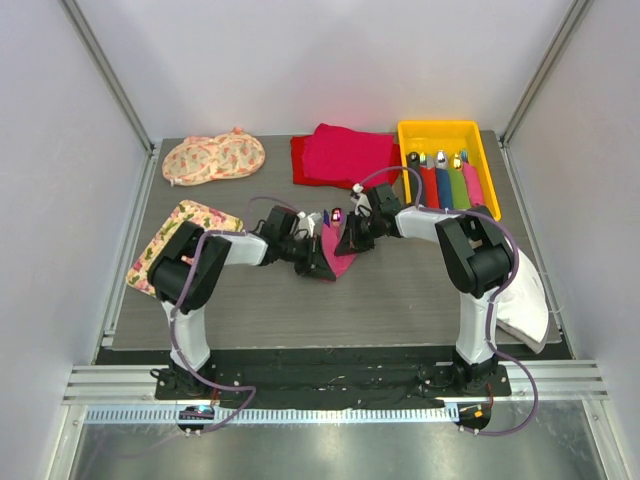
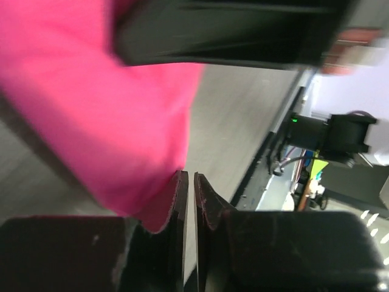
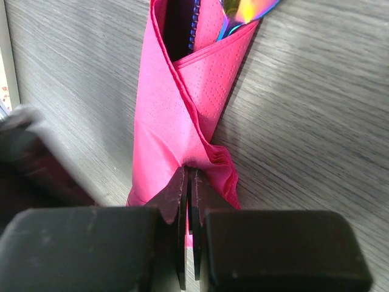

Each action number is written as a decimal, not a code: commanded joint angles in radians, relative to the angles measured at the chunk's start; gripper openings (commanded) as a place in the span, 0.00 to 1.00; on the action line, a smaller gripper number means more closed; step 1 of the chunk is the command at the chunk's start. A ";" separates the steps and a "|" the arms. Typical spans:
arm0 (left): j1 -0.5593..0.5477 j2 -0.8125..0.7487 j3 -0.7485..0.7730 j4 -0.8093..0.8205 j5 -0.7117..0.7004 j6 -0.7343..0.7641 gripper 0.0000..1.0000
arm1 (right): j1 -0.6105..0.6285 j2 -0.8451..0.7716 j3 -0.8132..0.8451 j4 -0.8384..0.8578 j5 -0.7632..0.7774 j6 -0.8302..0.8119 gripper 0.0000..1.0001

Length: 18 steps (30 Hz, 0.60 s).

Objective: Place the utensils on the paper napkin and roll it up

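rolling step: right tool (image 3: 189, 175) clenched the paper napkin (image 3: 163, 121) round the utensils (image 3: 245, 8); left tool (image 2: 188, 180) was moving and closing, empty; next likely meant tucking its 6 o'clock end.

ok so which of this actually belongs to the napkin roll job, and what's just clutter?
In the job:
- napkin
- utensils, wrapped in it
- right pincer, shut on the napkin's end

Lying about:
- yellow tray
- napkin-wrapped cutlery in it
- red cloth
- back floral mat
- left floral mat
- white cloth
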 commanded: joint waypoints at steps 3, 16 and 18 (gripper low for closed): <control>0.007 0.145 0.014 -0.022 -0.054 -0.034 0.09 | 0.024 0.052 -0.039 -0.062 0.162 -0.078 0.04; 0.054 0.129 -0.126 0.146 0.059 -0.131 0.07 | 0.025 0.015 -0.005 -0.090 0.138 -0.069 0.04; 0.054 0.080 -0.124 0.162 0.091 -0.129 0.09 | 0.025 0.023 -0.014 -0.093 0.142 -0.090 0.04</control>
